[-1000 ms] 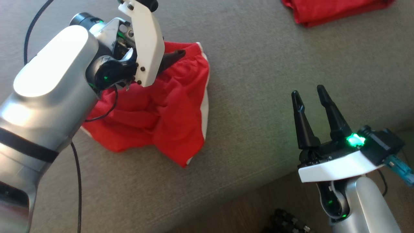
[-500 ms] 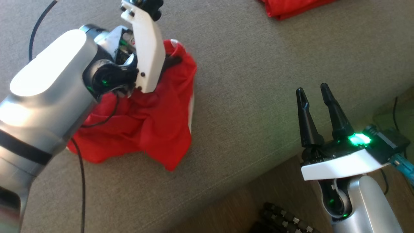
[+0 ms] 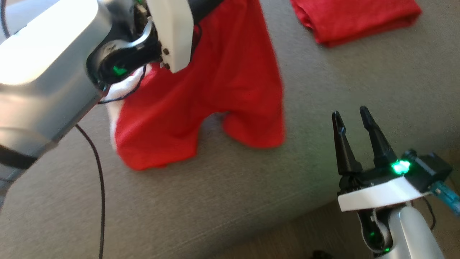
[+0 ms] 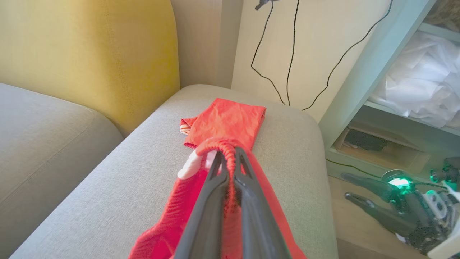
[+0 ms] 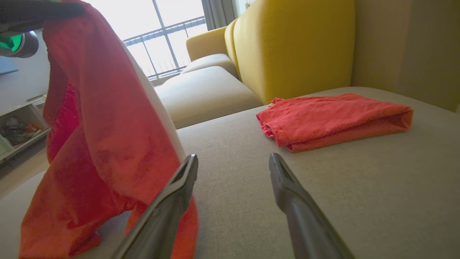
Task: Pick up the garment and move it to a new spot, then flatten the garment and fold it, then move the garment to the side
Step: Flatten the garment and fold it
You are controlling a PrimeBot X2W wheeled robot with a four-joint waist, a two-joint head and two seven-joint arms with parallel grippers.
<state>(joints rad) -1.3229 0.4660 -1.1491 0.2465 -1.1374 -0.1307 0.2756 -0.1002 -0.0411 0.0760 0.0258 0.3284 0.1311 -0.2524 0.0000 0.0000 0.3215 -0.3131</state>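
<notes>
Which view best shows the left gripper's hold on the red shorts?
The left wrist view: the left gripper is shut on the red shorts' bunched waistband. The head view shows the shorts hanging, the grip mostly hidden. The right wrist view shows mainly draped cloth.

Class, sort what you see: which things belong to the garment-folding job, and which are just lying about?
Job: hanging red shorts; left hand gripping them; open right hand; grey cushion.
Lying about: folded red garment; yellow backrest; wall cables; shelf.
</notes>
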